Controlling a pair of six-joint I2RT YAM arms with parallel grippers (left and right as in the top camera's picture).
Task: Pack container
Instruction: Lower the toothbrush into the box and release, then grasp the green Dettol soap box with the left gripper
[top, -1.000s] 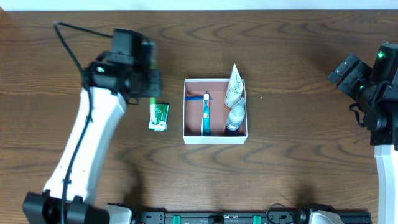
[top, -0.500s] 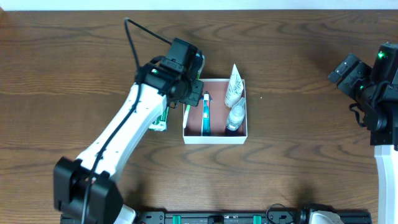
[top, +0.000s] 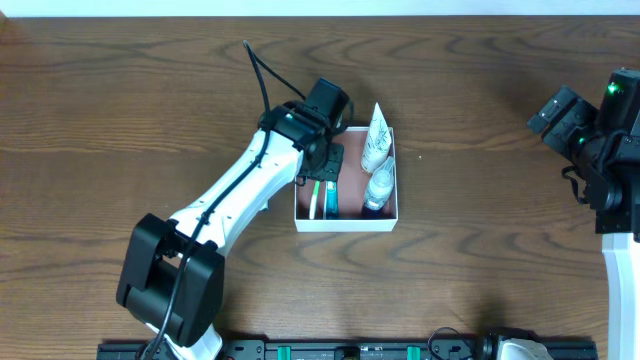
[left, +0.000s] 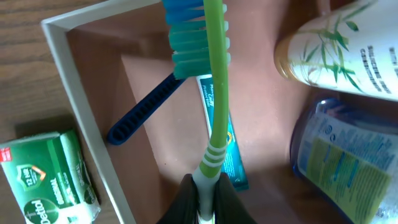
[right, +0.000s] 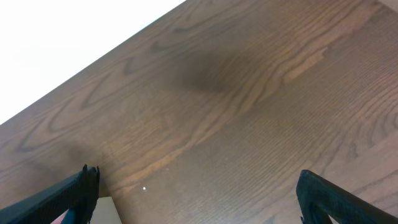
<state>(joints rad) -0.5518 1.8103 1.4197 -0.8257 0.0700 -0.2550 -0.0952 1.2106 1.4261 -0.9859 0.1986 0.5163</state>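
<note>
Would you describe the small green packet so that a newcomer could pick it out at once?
Find the container, the shallow white-walled box mid-table. Just outside one wall, on bare wood, lies the small green packet. Unlike the green toothbrush gripped by the left hand over the box, it is a rectangular wrapped block with white lettering.

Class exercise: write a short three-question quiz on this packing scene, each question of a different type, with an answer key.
1. True or false: the left gripper grips a green toothbrush over the container.
2. Where does the green soap packet lie? A) inside the container B) on the table beside the container C) on top of the toothbrush
3. Fill in: the right gripper is ____ and holds nothing.
Key: 1 true; 2 B; 3 open.
</note>
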